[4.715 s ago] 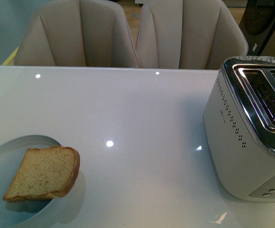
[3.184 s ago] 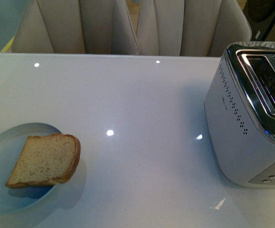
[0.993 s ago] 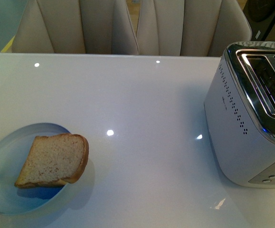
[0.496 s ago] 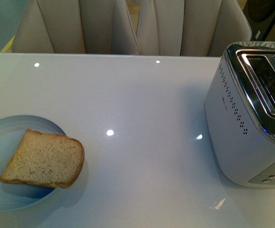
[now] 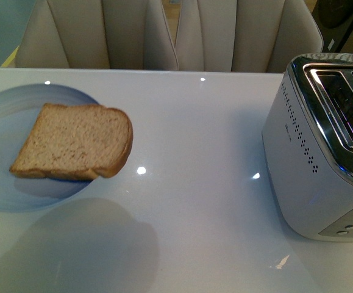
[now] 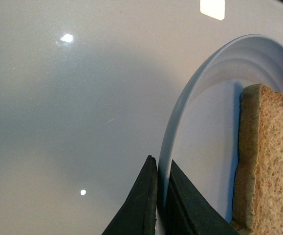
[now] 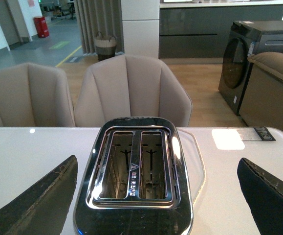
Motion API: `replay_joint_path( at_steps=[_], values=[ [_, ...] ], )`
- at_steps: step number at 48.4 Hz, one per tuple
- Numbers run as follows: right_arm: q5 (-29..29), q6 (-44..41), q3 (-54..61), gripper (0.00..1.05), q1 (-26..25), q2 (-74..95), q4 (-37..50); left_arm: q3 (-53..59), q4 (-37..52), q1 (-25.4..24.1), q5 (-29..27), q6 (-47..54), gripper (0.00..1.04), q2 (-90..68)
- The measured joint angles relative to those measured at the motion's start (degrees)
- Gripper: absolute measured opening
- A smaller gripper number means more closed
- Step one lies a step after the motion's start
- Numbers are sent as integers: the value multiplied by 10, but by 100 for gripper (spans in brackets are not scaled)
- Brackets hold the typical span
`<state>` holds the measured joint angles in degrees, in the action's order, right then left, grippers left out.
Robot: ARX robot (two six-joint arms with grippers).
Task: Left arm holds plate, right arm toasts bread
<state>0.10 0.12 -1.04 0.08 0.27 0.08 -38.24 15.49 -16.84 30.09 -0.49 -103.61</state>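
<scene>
The pale blue plate hangs above the white table at the left and casts a wide shadow below it. On it lies the slice of brown bread, its rounded end jutting past the plate's right rim. My left gripper is shut on the plate's rim, one dark jaw on each side, with the bread just beyond. It does not show in the front view. My right gripper is open and empty, hovering over the toaster, whose two slots are empty.
The silver toaster stands at the table's right edge. Two beige chairs sit behind the glossy table. A dark washing machine stands far back on the right.
The plate with the bread has risen off the table and moved toward the back; its shadow now spreads on the table below. The toaster has stayed put.
</scene>
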Motion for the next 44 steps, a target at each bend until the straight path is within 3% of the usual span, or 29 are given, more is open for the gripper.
replay_joint_path(
  at_steps=[16, 44],
  values=[
    [0, 0, 0, 96, 0, 0, 0, -9, -17, 106, -9, -151, 3, 80],
    [0, 0, 0, 96, 0, 0, 0, -20, -44, 254, -76, -275, 3, 156]
  ],
)
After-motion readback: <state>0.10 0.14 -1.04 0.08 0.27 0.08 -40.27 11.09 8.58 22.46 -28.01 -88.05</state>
